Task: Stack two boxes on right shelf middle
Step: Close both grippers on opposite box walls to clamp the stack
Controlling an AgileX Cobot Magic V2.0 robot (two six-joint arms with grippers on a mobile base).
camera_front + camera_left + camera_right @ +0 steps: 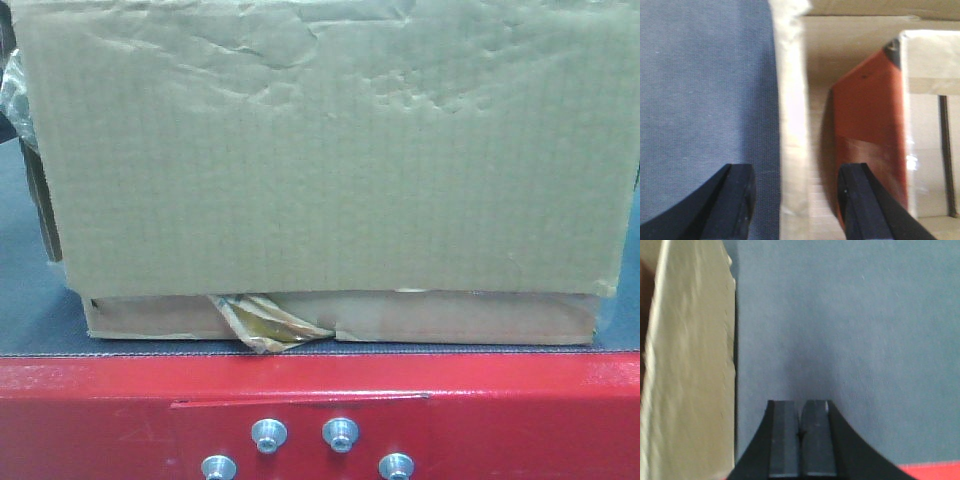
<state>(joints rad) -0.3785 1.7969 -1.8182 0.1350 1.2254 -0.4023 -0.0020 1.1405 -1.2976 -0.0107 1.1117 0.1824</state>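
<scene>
Straddles the wall of the brown box with left gripper spread wide; holds right gripper pinched together, empty, over blue-grey mat just right of that box, by the near red edge.

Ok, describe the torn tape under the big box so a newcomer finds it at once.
Start at the red frame along the bottom of the front view; on the grey mat above it sits a wide brown cardboard box over a thin paler cardboard layer. The torn tape curls out of that layer's front edge, left of centre, the only crumpled yellowish scrap against plain cardboard.
</scene>
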